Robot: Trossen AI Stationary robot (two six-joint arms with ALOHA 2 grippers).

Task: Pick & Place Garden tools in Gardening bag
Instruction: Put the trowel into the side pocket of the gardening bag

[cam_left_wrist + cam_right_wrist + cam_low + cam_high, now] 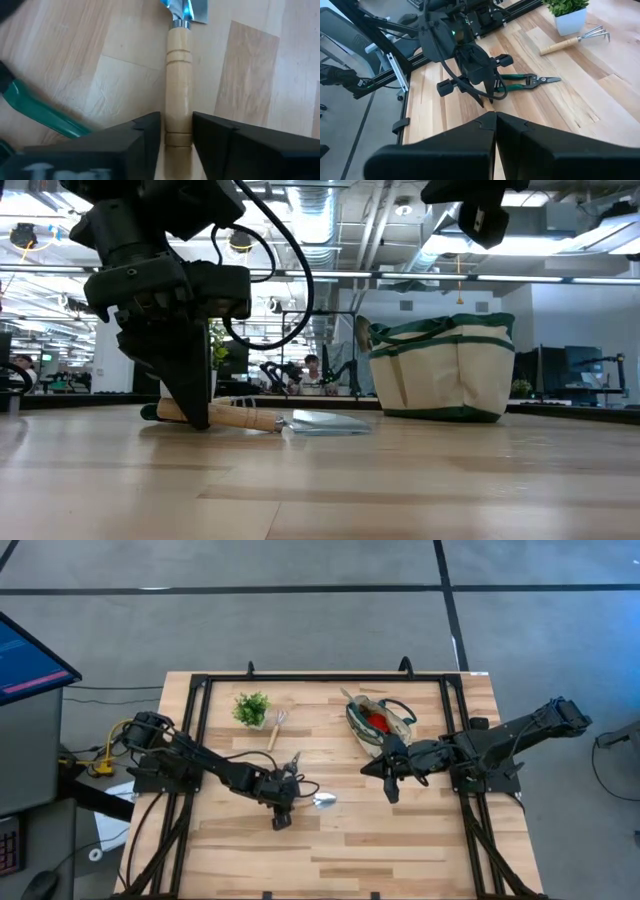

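Trowel (318, 800) lies flat on the surface near the middle, blade toward the bag (378, 726), which stands well apart at the far right with a red piece already inside. My left hand (281, 812) is down over the wooden handle, a finger on either side; in the left wrist view the fingers (145, 131) sit just against the wood near its butt end, so I judge the pinch to be closing but not yet firm. Shears (527, 80) lie just beside that hand, and the rake (276, 726) rests next to the plant (251, 706) at the far left. My right hand (390, 780) hovers near the bag, fingers pressed together, idle. To do this step well I would finish the squeeze squarely across the handle before any lift, since a hold this near the end will let the blade droop. Rise straight up, clear of the shears, then carry blade-first toward the bag's mouth.
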